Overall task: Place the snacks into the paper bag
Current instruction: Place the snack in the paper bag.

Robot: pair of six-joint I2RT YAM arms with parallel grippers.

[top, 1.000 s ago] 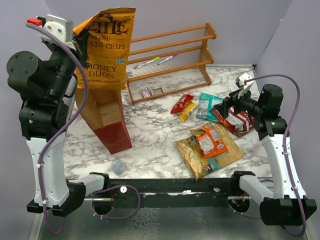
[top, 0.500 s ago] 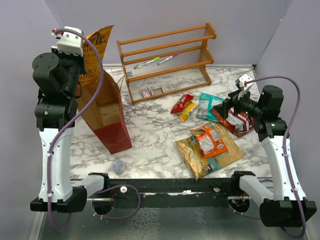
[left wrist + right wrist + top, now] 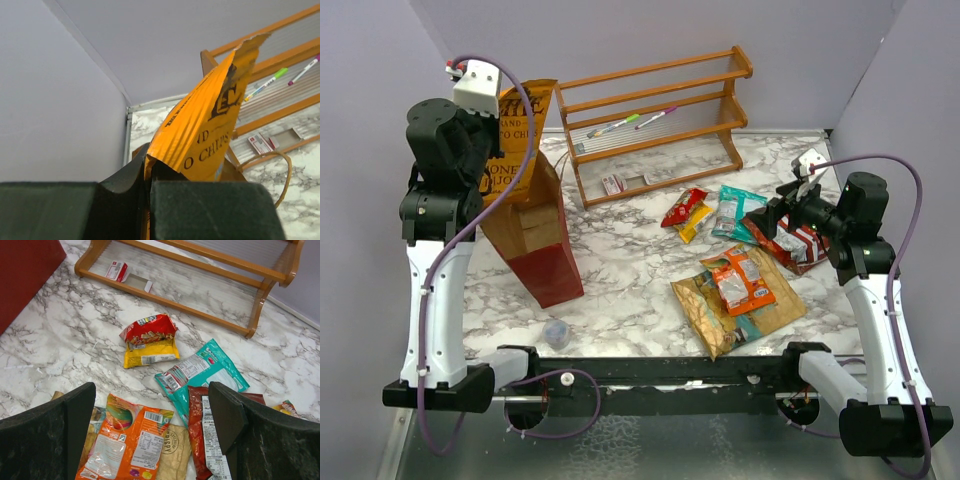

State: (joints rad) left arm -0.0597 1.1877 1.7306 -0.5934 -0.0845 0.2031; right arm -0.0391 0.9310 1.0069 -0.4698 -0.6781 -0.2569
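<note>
The left gripper [image 3: 148, 172] is pressed together on the left edge of a large orange chip bag [image 3: 205, 130], whose foil runs up from between the jaws toward 1 o'clock in the wrist view. In the top view this chip bag hangs upright just above the open mouth of the paper bag [image 3: 545, 265]. Its lower end meets the brown rim, and I cannot tell whether it is inside. The paper bag stands at 9 o'clock on the marble table [image 3: 630, 250], dark red below and brown above, with a thin loop handle [image 3: 280, 165] at its 3 o'clock side. A small clear cup [image 3: 557, 332] sits near the bag's base at 6 o'clock.

The right gripper [image 3: 150, 410] is spread wide and holds nothing, hovering above the loose packets at the table's 3 o'clock side. Directly beneath it lies an orange packet [image 3: 131, 440], resting on a second gold chip bag [image 3: 720, 315] that lies flat. Just at 3 o'clock of the orange packet is a dark red packet [image 3: 205, 435], touching a teal packet [image 3: 200, 372] at its 12 o'clock. A red and yellow packet [image 3: 148, 340] lies apart at 9 o'clock of the teal one.

A wooden rack [image 3: 660, 120] stands at the table's 12 o'clock edge, with a green pen [image 3: 615, 126] and a pink pen [image 3: 657, 116] on its middle shelf.
</note>
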